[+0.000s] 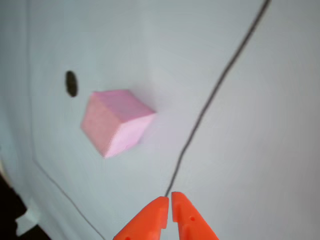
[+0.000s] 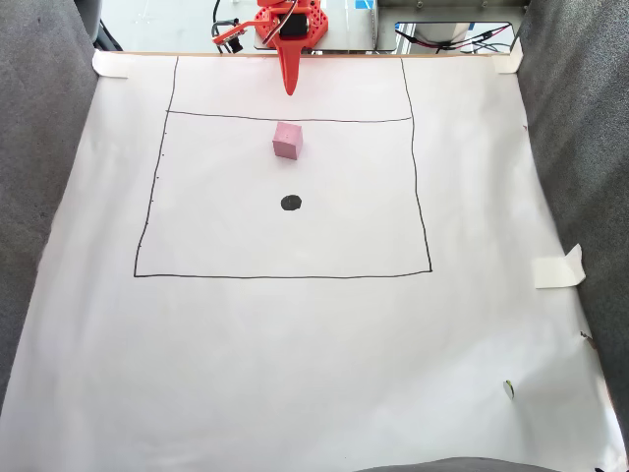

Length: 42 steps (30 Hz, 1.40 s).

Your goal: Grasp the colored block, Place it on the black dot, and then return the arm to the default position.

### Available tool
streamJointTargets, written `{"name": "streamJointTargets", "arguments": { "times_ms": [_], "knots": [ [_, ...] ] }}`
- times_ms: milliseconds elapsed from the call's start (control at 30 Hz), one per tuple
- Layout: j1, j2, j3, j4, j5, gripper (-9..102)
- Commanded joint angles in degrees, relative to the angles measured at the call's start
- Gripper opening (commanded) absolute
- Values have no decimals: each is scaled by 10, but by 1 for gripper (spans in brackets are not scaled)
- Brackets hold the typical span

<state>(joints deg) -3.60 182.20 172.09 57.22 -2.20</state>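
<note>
A light-pink foam cube, the colored block [image 2: 287, 140] [image 1: 116, 122], rests on white paper inside a drawn rectangle, just below its top line. The black dot [image 2: 291, 203] [image 1: 71, 83] lies bare a short way nearer the camera in the fixed view, apart from the block. The orange arm sits at the top edge of the paper, and its gripper [image 2: 290, 89] [image 1: 169, 198] points down toward the block with the fingertips together and nothing between them. In the other view the fingertips [image 1: 161, 204] enter from the bottom edge, well short of the block.
A thin black drawn line [image 1: 215, 92] [image 2: 290, 119] runs between gripper and block. Grey fabric [image 2: 39, 147] flanks the paper on both sides. Strips of tape [image 2: 558, 266] hold the paper's edges. Cables and the arm's base [image 2: 285, 22] sit at the top.
</note>
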Motion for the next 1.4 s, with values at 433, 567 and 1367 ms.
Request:
{"name": "streamJointTargets", "arguments": {
  "times_ms": [433,567,1367],
  "knots": [
    [17,-497,-431,19,171,0],
    [18,-619,-513,25,192,0],
    [15,-830,-742,136,314,0]
  ]
}}
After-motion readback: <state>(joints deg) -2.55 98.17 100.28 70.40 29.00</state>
